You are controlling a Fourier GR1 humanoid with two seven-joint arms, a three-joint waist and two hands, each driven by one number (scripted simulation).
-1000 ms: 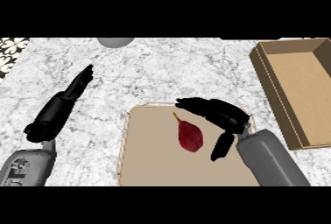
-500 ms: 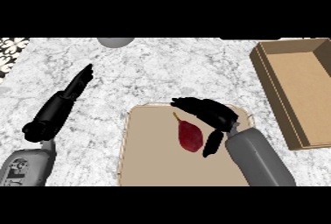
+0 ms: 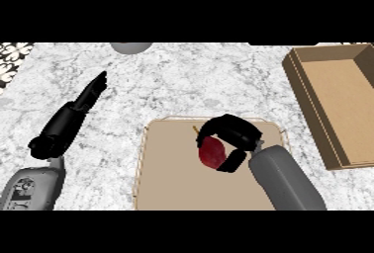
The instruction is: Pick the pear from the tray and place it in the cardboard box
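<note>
A dark red pear [image 3: 211, 153] with a thin stem lies on the beige tray [image 3: 175, 183] near the counter's front. My right hand [image 3: 235, 137] arches over the pear from the right, fingers curling round its top and thumb below it, hiding part of the fruit. The pear still rests on the tray. The open cardboard box [image 3: 343, 101] stands at the right edge, empty as far as I see. My left hand [image 3: 73, 116] rests open on the marble at the left, fingers straight and pointing away.
A grey round object [image 3: 131, 47] sits at the counter's far edge. A patterned patch [image 3: 11, 62] shows at the far left. White marble counter [image 3: 197, 79] lies between the tray and the box.
My right hand has moved left over the pear and its fingers have curled round it. The pear, the tray and my left hand have not moved.
</note>
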